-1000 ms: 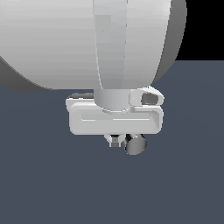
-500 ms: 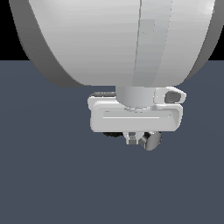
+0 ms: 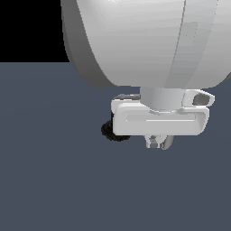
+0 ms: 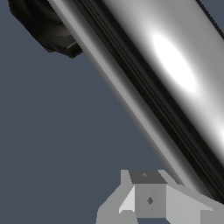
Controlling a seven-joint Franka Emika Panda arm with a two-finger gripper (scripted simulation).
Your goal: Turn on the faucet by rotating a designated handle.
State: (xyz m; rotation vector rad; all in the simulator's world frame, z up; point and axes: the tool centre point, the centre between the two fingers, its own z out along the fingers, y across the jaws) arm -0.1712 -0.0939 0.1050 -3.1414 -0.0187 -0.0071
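— Where is the faucet (image 3: 113, 131)?

— In the exterior view only its black ridged base and a bit of its silver handle show, the base peeking out on the exterior view's left of the white claw (image 3: 157, 143) body, resting on the dark grey table (image 3: 54, 171). The big white arm (image 3: 149, 40) covers the rest.

— And the handle (image 4: 175, 70)?

— The wrist view is filled by it: a shiny silver bar running diagonally, very near the camera, with a black part of the faucet at its far end.

— Is the claw holding it?

— I cannot tell. One grey finger (image 4: 148, 199) shows just beside the bar, but whether the jaws are parted or closed on anything is hidden.
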